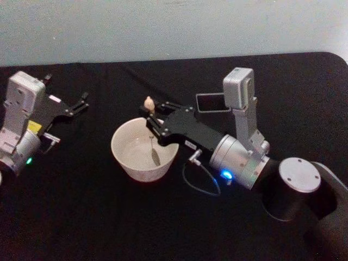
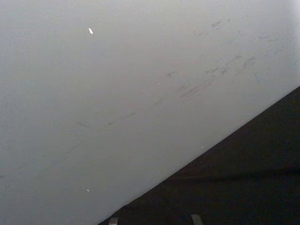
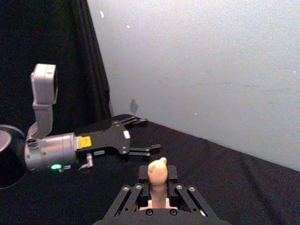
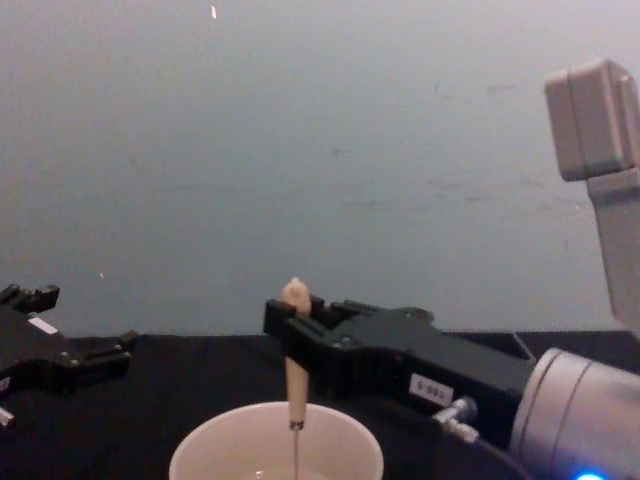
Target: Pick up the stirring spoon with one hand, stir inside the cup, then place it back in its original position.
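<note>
The cream-white cup [image 1: 142, 173] stands on the black table left of centre. My right gripper [image 1: 150, 116] hovers over its far rim, shut on the stirring spoon [image 1: 147, 102]. The spoon hangs upright with its bear-head knob above the fingers. Its thin metal shaft reaches down inside the cup. From the chest view, the spoon [image 4: 293, 350] drops from the right gripper [image 4: 292, 340] into the cup [image 4: 345, 430]. The beige knob [image 3: 157, 171] sits between the closed fingers in the right wrist view. The dark grey square holder [image 1: 212, 101] stands behind the right arm. My left gripper [image 1: 84, 102] rests open at the far left.
A pale wall runs along the table's far edge. The left gripper [image 3: 147, 135] lies open and well left of the cup. The right arm's round base [image 1: 298, 176] sits at the front right. Bare black cloth lies in front of the cup.
</note>
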Robot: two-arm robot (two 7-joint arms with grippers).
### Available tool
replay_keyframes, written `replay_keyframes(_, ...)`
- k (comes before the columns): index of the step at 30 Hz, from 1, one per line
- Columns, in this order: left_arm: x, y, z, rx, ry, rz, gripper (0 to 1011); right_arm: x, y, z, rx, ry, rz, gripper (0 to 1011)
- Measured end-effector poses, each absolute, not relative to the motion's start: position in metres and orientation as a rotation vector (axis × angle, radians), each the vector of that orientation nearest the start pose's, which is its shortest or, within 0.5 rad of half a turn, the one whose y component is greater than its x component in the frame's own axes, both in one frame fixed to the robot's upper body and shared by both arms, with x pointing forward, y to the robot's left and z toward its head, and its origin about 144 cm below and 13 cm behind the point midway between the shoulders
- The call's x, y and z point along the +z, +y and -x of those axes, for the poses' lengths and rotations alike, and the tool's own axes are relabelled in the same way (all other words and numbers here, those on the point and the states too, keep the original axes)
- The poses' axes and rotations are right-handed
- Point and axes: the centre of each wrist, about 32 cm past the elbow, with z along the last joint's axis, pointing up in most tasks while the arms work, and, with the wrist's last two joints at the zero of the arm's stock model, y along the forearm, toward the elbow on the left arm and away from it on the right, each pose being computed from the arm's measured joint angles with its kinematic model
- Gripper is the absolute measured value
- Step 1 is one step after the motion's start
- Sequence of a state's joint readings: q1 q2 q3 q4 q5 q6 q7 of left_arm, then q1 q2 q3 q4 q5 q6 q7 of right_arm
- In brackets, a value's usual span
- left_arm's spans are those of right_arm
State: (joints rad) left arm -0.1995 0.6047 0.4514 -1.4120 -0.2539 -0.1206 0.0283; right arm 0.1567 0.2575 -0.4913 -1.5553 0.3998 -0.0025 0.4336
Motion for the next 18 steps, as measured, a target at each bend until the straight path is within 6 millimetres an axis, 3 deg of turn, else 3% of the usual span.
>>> replay_keyframes(8, 1.14, 0.31, -0.489, 1.248, -0.285, -0.305, 1001, 1.156, -0.141, -0.467, -0.644, 0.069, -0.073, 223)
replay_keyframes(18, 1.14, 0.31, -0.489, 1.248, -0.285, -0.304, 1001, 1.152, -0.122, -0.48, -0.664, 0.055, -0.07, 223)
